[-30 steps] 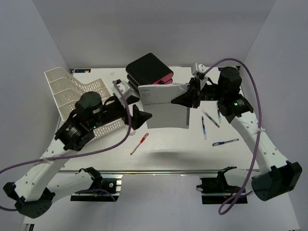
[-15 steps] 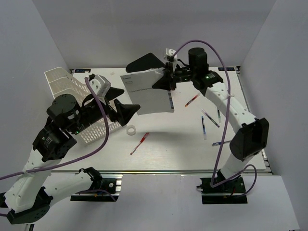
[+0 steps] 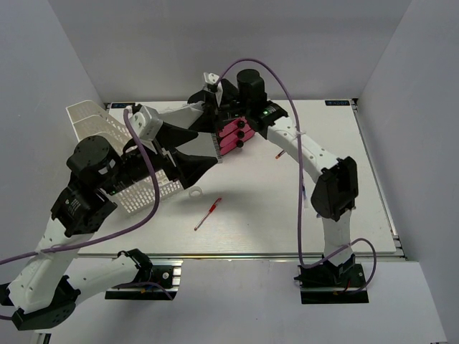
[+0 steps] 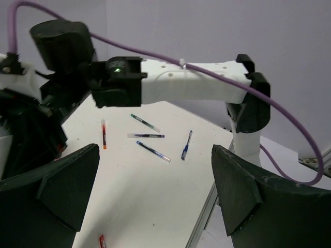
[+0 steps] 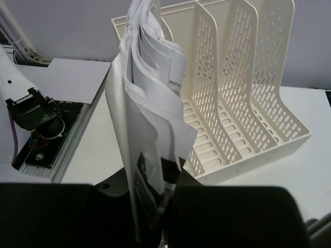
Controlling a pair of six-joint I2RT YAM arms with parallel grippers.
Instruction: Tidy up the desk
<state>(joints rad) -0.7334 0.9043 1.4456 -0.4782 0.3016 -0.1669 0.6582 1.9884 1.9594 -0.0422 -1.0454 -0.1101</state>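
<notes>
The white mesh file rack (image 3: 92, 123) stands at the back left corner of the table (image 3: 287, 215), which spreads from it rightward and down to the near rail. Just right of the rack, the left arm's fingers (image 3: 195, 163) gape wide with nothing between them. In front of the rack and to its right lie a tape roll (image 3: 193, 192) and a red pen (image 3: 208, 213).

Further right, the right arm's fingers (image 5: 204, 206) are clamped on a booklet (image 5: 150, 129), held upright and edge-on. Within the last second this arm has swung the booklet from the table's right half to the rack's side. Filing it looks like the step in hand.

From above, the booklet is partly hidden behind the left arm's fingers, just left of the black-and-pink drawer unit (image 3: 233, 135). Which slot it aims for I cannot tell. The loose pens (image 4: 146, 136) far right of the rack show clearly only from the left wrist; the right arm covers most of them from above.
</notes>
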